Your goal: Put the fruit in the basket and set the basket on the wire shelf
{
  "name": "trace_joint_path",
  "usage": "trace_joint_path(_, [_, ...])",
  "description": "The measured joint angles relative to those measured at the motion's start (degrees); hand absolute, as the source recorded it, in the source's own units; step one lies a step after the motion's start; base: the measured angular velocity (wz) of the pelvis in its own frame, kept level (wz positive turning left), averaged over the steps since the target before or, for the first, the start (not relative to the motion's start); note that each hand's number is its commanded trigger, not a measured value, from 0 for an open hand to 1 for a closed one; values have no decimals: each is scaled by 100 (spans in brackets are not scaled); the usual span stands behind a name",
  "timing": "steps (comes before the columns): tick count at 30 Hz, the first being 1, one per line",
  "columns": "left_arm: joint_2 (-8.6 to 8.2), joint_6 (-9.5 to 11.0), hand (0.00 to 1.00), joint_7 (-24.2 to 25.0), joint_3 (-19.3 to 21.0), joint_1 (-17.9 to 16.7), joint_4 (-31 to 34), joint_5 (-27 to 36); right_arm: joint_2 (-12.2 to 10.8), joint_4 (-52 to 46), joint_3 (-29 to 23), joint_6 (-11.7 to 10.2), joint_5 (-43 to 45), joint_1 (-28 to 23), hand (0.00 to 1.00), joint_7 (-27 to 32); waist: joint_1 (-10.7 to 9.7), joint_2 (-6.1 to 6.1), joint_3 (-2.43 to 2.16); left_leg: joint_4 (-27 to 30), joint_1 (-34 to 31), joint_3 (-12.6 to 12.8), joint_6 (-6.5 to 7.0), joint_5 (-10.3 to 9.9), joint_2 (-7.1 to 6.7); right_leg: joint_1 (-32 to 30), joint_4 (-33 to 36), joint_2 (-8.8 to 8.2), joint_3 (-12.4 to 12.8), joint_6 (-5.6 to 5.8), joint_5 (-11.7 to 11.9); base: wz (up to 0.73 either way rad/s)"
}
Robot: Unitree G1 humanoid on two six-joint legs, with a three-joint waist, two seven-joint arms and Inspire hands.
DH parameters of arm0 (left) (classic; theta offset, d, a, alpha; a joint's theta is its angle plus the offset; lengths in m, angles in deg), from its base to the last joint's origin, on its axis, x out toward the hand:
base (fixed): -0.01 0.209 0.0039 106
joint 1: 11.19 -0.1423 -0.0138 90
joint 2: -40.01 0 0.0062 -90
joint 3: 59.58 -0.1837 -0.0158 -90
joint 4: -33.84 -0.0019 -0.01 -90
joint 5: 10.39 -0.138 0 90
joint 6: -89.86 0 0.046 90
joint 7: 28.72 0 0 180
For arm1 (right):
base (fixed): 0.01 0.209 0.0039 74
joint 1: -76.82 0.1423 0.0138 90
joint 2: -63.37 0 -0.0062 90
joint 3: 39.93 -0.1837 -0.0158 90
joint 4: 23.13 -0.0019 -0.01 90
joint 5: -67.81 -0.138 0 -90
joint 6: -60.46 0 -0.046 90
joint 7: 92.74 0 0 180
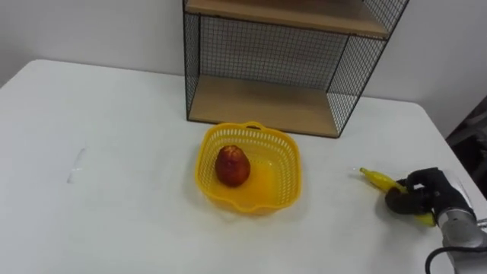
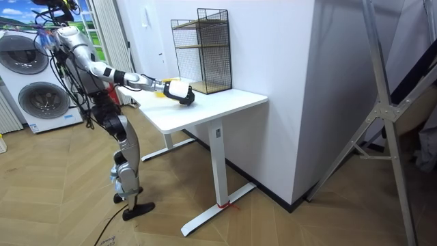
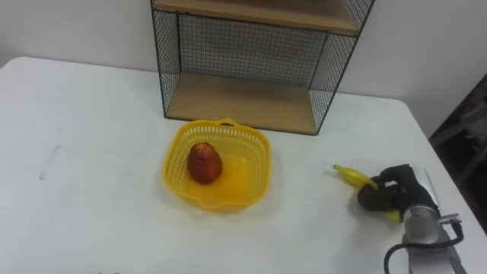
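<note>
A yellow plastic basket (image 1: pixel 210 149) stands in the middle of the white table (image 1: pixel 114 152), in front of the wire shelf (image 1: pixel 262 99). A red fruit (image 1: pixel 232 165) lies inside the basket, towards its left side. To the right, near the table's right edge, a yellow banana (image 1: pixel 374 177) lies on the tabletop. My right hand (image 1: pixel 424 193) rests over the banana's near end with its dark fingers curled round it; only the banana's far tip and a bit of its near end stick out. In the room view I stand at the table's long front side with that arm stretched out over it.
The wire shelf has a wooden bottom board (image 1: pixel 259 103) open to the front and a second board (image 1: pixel 289 15) above it. A faint mark (image 1: pixel 76 164) shows on the table's left part. Washing machines (image 2: pixel 31 82) stand behind me.
</note>
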Motion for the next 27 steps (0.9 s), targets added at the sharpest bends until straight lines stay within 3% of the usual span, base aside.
trace_joint_path(5, [-30,9,0,-6,-81,19,-32,4,-154,-1301,258,287,66,-409,100,-50,9,70,39,-50,-68,179,-1,3,28,-184,125,32,210,-4,1,-21])
trace_joint_path(9, [-70,186,0,-22,-118,44,-26,6,-281,-2478,512,260,-95,-616,100,-37,-23,147,104,-17,-144,294,14,11,23,-327,184,21,273,0,1,-13])
trace_joint_path(14, [-71,285,0,-146,-117,27,-7,54,-332,-3337,501,243,-413,-610,100,99,-21,142,97,-22,-146,295,14,12,16,-327,180,6,274,17,-11,0])
trace_joint_path(19, [-75,370,0,-218,-81,-42,-22,16,-349,-4402,471,90,-527,-603,100,237,-19,67,81,-27,-135,305,14,12,15,-312,172,3,273,24,-15,0])
trace_joint_path(27, [-83,385,0,-214,-93,-66,-30,18,-354,-5132,479,12,-541,-602,100,259,-5,8,51,-113,-136,307,21,15,15,-348,199,5,268,19,-10,0])
